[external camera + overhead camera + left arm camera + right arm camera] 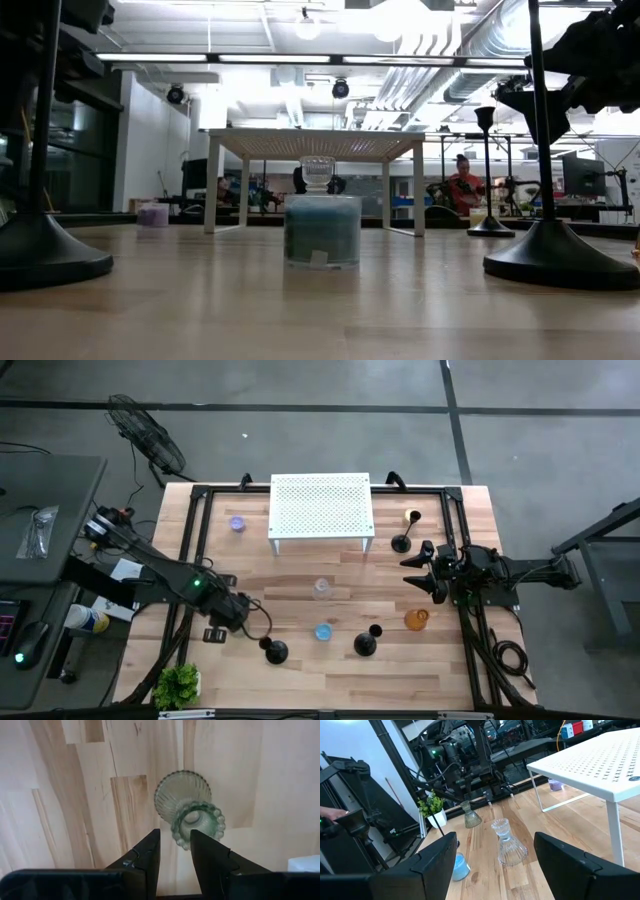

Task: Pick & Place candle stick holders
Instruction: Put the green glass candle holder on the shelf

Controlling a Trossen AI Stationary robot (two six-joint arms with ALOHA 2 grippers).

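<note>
My left gripper (pixel 247 612) is at the front left, part closed and empty above a greenish ribbed glass holder (pixel 183 795), which also shows in the right wrist view (pixel 470 817). My right gripper (pixel 420 567) is open and empty at the right, above the table. Three black holders stand on their round bases: one front left (pixel 275 651), one front centre (pixel 367 643), one by the stand (pixel 402 542). A clear glass (pixel 322 588), blue cup (pixel 322 631), amber cup (pixel 416 619), purple cup (pixel 237 523) and yellow cup (pixel 413 517) stand on the table. My left gripper has nothing between its two fingers; the greenish holder's beaded top rim (pixel 179 839) is below them. The fingers come from above, pointing down. The flared base rests on the table.
A white perforated stand (pixel 322 510) stands at the far middle. A small green plant (pixel 178 685) is at the front left corner. A black frame (pixel 195 540) runs along the table's sides. People show in the room behind the table.
</note>
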